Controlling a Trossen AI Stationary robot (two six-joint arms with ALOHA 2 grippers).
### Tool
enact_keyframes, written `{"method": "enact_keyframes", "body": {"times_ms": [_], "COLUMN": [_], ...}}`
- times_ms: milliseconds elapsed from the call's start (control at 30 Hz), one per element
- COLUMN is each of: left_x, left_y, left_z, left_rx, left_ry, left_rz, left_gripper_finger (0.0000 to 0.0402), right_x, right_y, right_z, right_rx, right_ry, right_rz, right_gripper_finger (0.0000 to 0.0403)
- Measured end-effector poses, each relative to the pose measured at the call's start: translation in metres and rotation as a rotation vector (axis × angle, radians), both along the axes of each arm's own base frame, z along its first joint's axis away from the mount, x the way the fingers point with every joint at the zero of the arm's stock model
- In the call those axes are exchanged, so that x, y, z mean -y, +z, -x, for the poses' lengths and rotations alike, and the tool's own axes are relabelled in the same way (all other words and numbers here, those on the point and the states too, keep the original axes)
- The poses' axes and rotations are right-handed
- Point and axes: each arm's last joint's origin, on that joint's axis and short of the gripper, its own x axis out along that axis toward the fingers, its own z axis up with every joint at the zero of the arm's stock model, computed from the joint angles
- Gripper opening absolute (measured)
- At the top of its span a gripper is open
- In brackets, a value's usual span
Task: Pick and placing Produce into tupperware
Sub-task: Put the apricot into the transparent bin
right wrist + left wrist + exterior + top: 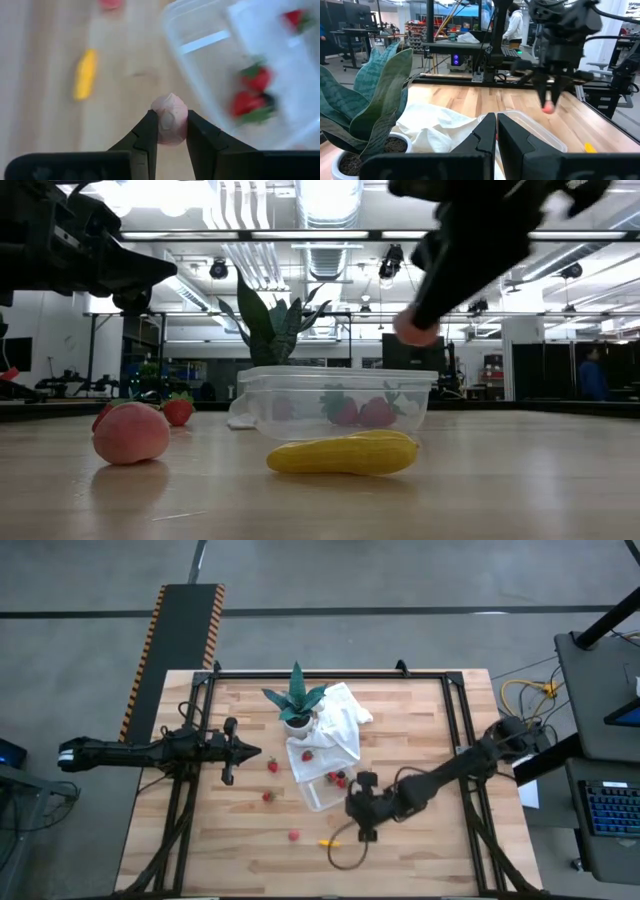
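1. No readable writing shows anywhere.
2. Tupperware (pixel 322 790) sits mid-table against the white cloth (pixel 335 730), strawberries (pixel 250 92) inside.
3. Left gripper (pixel 250 751) hovers closed, empty.
4. The right wrist view shows the right gripper (pixel 170 125) pinching a pale pink fruit (pixel 170 119) beside the tupperware.

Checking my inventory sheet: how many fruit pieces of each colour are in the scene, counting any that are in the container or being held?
Red fruit: 5
Pink fruit: 2, one in the right end effector
Yellow fruit: 1
Dark fruit: 1
Total: 9
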Motion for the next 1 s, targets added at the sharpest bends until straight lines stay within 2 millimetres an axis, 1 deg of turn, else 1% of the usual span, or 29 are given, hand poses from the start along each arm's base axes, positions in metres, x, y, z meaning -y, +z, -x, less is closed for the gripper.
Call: {"method": "enact_keyframes", "body": {"times_ms": [167,300,467,567,667,867,1000], "left_x": [0.000,0.000,0.000,0.000,0.000,0.000,0.000], "left_y": [0.000,-0.001,-0.002,-0.003,-0.003,-0.004,-0.004], "left_z": [0.000,0.000,-0.001,-0.001,-0.002,-0.002,-0.002], "left_rx": [-0.002,-0.005,-0.019,-0.027,-0.034,-0.037,-0.037], "left_ry": [0.000,0.000,0.000,0.000,0.001,0.001,0.001], "left_rz": [0.000,0.001,0.003,0.004,0.021,0.028,0.028], "left_gripper_finger": [0.0000,0.0000,0.0000,0.0000,0.0000,0.0000,0.0000], "right_x": [0.034,0.063,0.095,0.109,0.115,0.113,0.114], "right_y": [0.009,0.010,0.009,0.008,0.008,0.006,0.005], "right_z": [-0.016,-0.024,-0.030,-0.032,-0.033,-0.033,-0.032], "right_rx": [0.007,-0.007,-0.035,-0.046,-0.046,-0.040,-0.043], "right_ry": [0.005,-0.025,-0.019,-0.022,-0.022,0.047,0.047], "right_rz": [0.068,0.097,0.041,-0.017,-0.036,-0.058,-0.056], "right_gripper_finger": [0.0073,0.0073,0.0073,0.0073,0.0073,0.0073,0.0073]}}
